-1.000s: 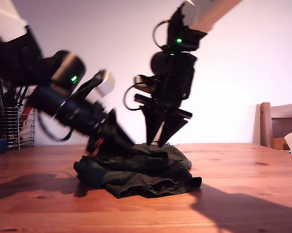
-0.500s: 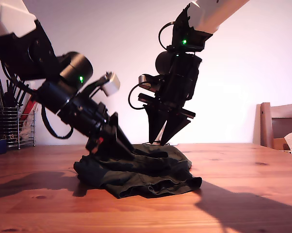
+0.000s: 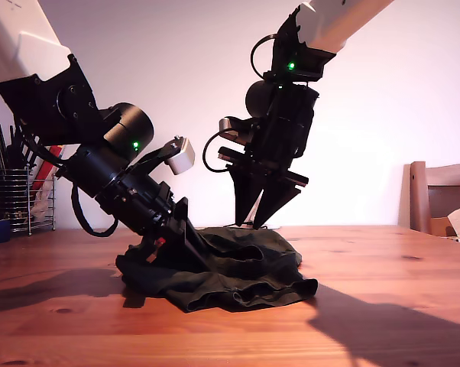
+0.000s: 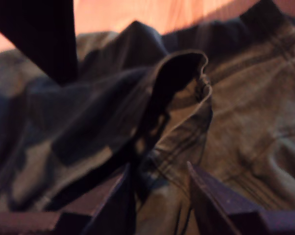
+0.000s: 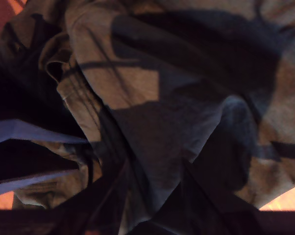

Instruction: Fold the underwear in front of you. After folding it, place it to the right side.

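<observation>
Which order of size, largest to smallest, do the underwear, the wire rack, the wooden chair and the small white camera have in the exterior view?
1. underwear, clearly the largest.
2 and 3. wooden chair and wire rack: they look about alike and both are partly cut off, so I leave them unranked.
4. white camera.

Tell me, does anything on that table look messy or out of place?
Only the underwear: it lies in a rumpled heap in the middle of the wooden table, with uneven layers and a wavy hem instead of a flat, neat fold. One hand is down in the cloth. Nothing looks spilled or broken.
</observation>
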{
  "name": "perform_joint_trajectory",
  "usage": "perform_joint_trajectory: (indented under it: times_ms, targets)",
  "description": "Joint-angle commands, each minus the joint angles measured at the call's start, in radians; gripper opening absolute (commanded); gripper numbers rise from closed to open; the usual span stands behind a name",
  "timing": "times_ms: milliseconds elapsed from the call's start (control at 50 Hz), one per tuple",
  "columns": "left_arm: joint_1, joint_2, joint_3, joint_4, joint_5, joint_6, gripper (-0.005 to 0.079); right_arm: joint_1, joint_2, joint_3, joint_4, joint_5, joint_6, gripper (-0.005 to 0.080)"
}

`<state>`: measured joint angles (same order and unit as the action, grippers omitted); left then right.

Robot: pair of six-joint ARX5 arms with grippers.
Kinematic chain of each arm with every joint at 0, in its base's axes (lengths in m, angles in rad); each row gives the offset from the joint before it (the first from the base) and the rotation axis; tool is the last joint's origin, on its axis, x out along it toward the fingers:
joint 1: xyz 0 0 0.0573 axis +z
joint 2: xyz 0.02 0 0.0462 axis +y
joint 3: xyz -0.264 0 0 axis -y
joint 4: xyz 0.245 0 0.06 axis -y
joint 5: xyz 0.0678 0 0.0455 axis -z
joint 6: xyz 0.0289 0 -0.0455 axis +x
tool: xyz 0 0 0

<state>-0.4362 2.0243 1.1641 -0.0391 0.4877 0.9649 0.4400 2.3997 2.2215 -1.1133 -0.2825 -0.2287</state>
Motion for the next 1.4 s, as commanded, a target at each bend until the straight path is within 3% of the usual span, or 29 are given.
perform_joint_trajectory:
  times_ms: [0,120,180,360,640,1060,1220,1380]
  targets:
    - [-0.003,0.018,0.002,-0.025,-0.006,0.004,0.0206,0.003,-0.019,-0.010,0.004,-0.007,0.004,0.0302]
    - [-0.006,0.018,0.002,-0.060,-0.006,0.004,0.0024,0.003,-0.019,-0.010,0.005,-0.007,0.005,0.0302]
    - [-0.008,0.018,0.002,-0.066,-0.006,0.004,-0.0025,0.003,-0.019,-0.010,0.005,-0.007,0.005,0.0302]
    - [-0.015,0.018,0.029,-0.077,-0.028,0.002,-0.0024,0.003,-0.019,-0.010,0.005,-0.007,0.009,0.0302]
    - [-0.028,-0.031,0.190,-0.217,-0.087,-0.026,-0.0024,0.002,-0.019,-0.009,-0.027,-0.006,0.021,0.0302]
    - [-0.028,-0.044,0.416,-0.366,-0.264,-0.015,-0.0024,-0.032,-0.066,-0.007,-0.051,0.005,0.028,0.0302]
    - [-0.028,-0.044,0.507,-0.436,-0.276,-0.015,-0.0024,-0.045,-0.100,-0.007,-0.066,0.001,0.039,0.0303]
    - [-0.021,-0.044,0.514,-0.470,-0.281,-0.016,-0.0024,-0.043,-0.108,-0.008,-0.089,-0.043,0.050,0.0321]
